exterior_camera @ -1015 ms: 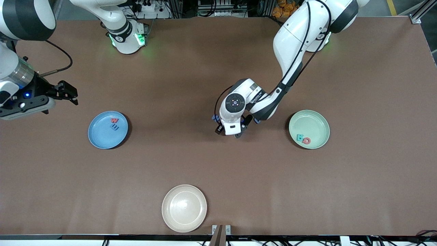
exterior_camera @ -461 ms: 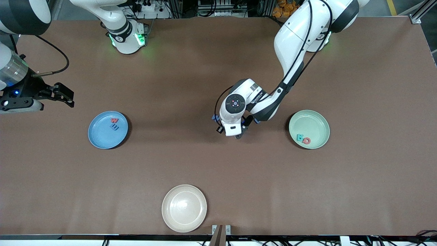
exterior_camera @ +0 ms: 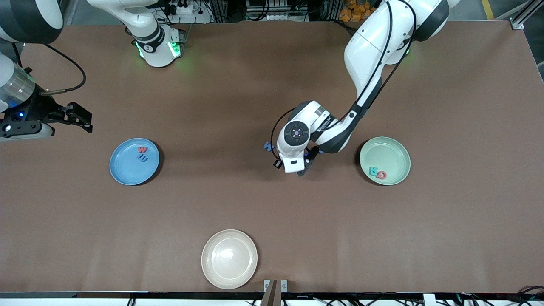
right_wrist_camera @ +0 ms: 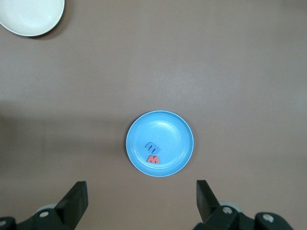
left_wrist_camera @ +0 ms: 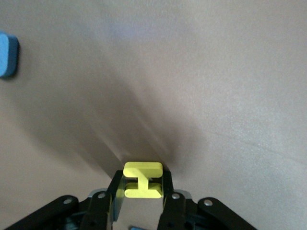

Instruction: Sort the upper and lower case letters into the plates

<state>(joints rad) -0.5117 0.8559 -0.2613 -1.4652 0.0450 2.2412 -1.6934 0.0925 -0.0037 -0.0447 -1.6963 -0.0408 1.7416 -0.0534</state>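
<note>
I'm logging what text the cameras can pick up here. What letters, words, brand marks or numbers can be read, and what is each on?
"H": the yellow foam letter itself, clamped in the left gripper.
"w": the red letter in the sky blue plate.
"m": the blue letter beside it.
"b" and "Q": the teal letter and red letter in the pale mint green plate.
Print on the left arm's wrist: too small to read.

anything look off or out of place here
Nothing stands out. The sky blue plate holds the red w and blue m, the mint green plate the teal b and red Q, and the left end effector grips the yellow H squarely.
</note>
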